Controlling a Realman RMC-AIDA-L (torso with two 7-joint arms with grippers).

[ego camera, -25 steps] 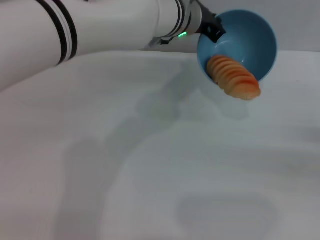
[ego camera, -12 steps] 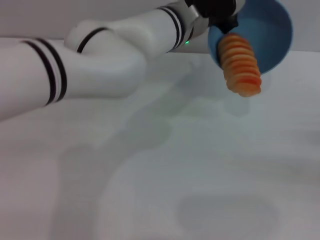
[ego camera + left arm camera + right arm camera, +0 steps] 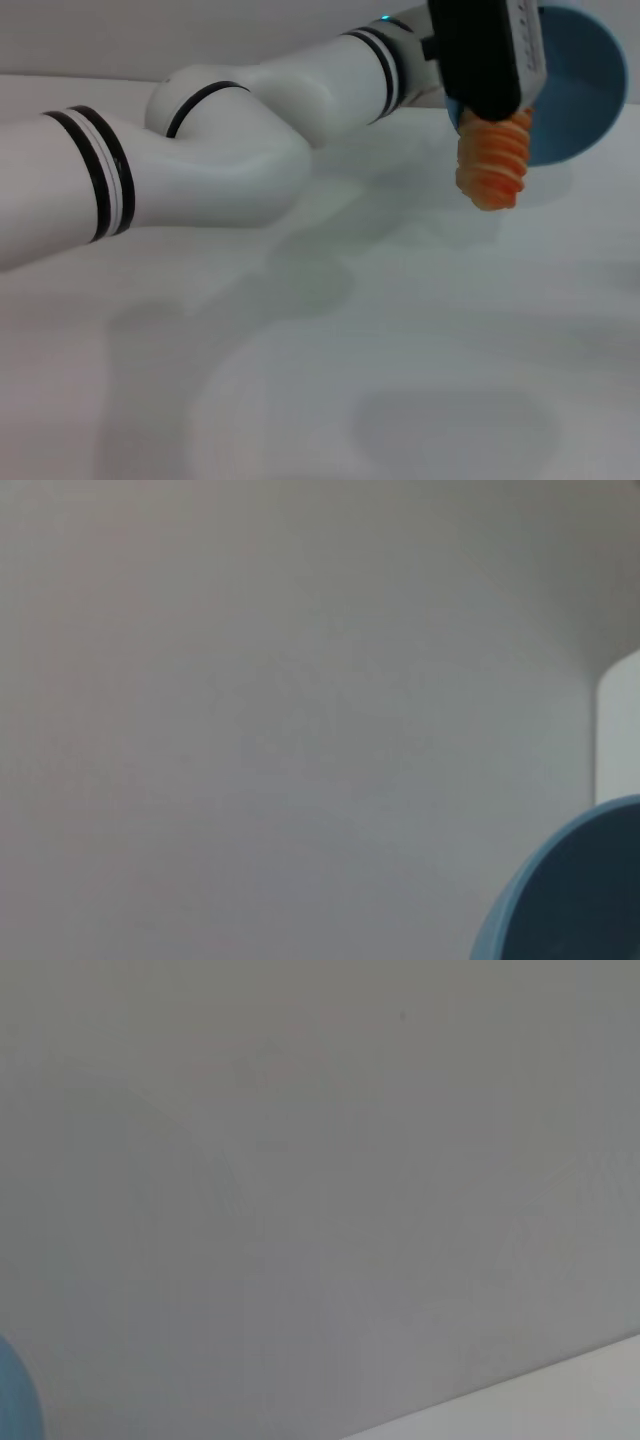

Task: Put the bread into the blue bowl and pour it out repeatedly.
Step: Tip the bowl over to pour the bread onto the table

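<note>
- Head view first: my left arm reaches in from the left side and stretches all the way across to the far right of the white table.
- At the end of it, the left gripper is up near the top edge, and it's got the blue bowl lifted off the table and tipped over on its side.
- The jaws are shut. The dark wrist block covers where they meet the bowl.
- The bread is sticking out below that dark block, hanging nearly vertical with its ridged orange end pointing down. Its upper end is hidden behind the gripper body, so I can't say if it's touching the bowl's rim or already clear of it. The lower end is above the table, not touching it as far as I can see.
- Left wrist cam shows mostly blank grey surface, with a curved slice of the blue bowl in one corner.
- Right wrist cam only gives me plain grey, plus a tiny sliver of blue at the edge. The right gripper doesn't show in any view.
</note>
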